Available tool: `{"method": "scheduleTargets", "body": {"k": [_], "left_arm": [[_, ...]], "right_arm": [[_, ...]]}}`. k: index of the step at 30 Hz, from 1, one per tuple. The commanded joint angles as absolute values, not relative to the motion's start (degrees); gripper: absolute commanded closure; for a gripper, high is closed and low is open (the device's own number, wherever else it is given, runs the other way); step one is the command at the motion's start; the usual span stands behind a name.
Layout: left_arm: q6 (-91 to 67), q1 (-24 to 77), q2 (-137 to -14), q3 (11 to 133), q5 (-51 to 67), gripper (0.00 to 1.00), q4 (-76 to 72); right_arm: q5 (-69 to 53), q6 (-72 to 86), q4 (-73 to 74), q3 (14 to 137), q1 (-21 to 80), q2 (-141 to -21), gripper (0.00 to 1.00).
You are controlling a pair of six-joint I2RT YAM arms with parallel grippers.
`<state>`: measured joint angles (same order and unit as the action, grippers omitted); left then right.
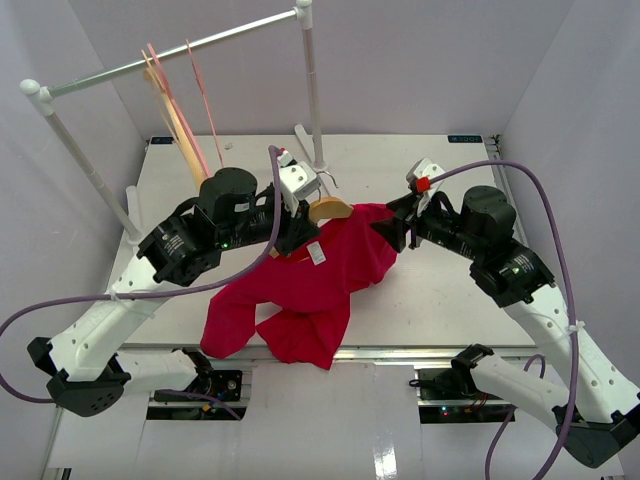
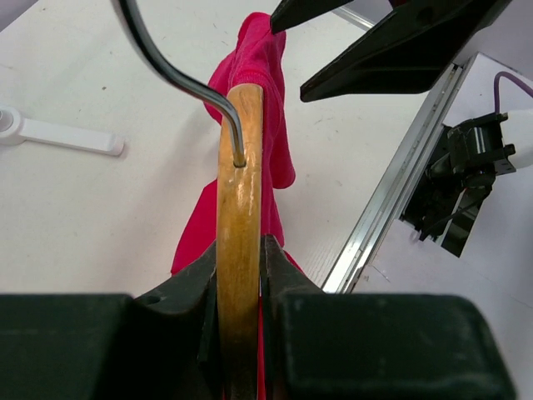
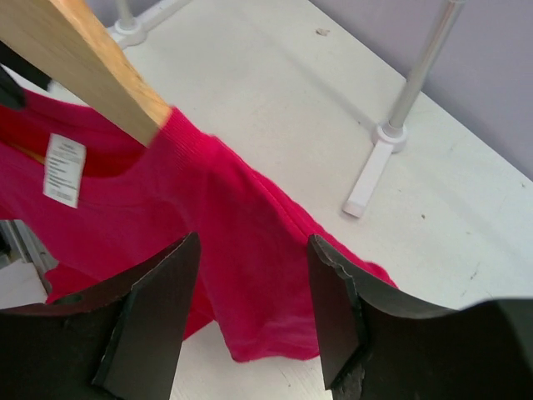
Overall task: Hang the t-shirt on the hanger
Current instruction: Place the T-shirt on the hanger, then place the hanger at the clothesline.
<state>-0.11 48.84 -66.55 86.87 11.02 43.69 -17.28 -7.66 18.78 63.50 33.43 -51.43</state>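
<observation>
My left gripper is shut on the light wooden hanger and holds it above the table; in the left wrist view the jaws clamp the wooden arm below the silver hook. The red t-shirt hangs over the hanger's far end and trails down toward the front edge. In the right wrist view the hanger end pokes into the shirt's collar, beside the white label. My right gripper is open, just above the shirt's right shoulder and not gripping it.
A white clothes rail stands at the back left with thin pink hangers and a pale wooden hanger. Its right post foot stands behind the hanger and shows in the right wrist view. A metal rail marks the table's front edge.
</observation>
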Motion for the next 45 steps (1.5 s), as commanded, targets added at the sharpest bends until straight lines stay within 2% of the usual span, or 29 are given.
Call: {"method": "scheduleTargets", "body": {"k": [1, 3, 7, 9, 14, 21, 28, 34, 45], "left_arm": [[-2.17, 48.84, -61.96, 89.01, 10.30, 1.00, 42.58], [-2.20, 48.78, -61.33, 89.10, 10.84, 1.00, 43.17], [-2.10, 48.78, -60.37, 89.74, 11.47, 1.00, 43.99], [-1.98, 48.83, -59.82, 89.74, 11.56, 1.00, 44.25], [-1.80, 48.78, -60.20, 89.56, 13.27, 1.00, 45.74], [-0.94, 48.78, -61.91, 87.83, 18.36, 1.00, 45.42], [-2.19, 48.78, -62.49, 83.96, 26.32, 1.00, 40.55], [-2.72, 48.87, -64.24, 82.54, 27.16, 1.00, 38.95], [-3.45, 48.78, -66.05, 81.70, 29.18, 1.00, 36.53]], "right_arm": [[-6.62, -7.27, 15.57, 60.77, 33.10, -50.88, 0.39], [-4.06, -7.20, 14.98, 60.47, 32.76, -51.75, 0.41], [-2.24, -6.51, 13.76, 60.52, 31.51, -53.05, 0.55], [-3.03, -6.54, 13.84, 60.86, 31.01, -53.42, 0.56], [-14.30, -10.21, 15.31, 62.29, 30.67, -52.10, 0.46], [-35.13, -10.88, 16.60, 70.94, 30.67, -50.66, 0.37], [-50.04, -0.59, 1.24, 76.01, 30.76, -53.77, 0.26], [-47.48, 6.73, -8.90, 74.90, 30.68, -56.58, 0.24], [-49.53, 10.38, -14.04, 76.00, 33.01, -63.79, 0.26]]}}
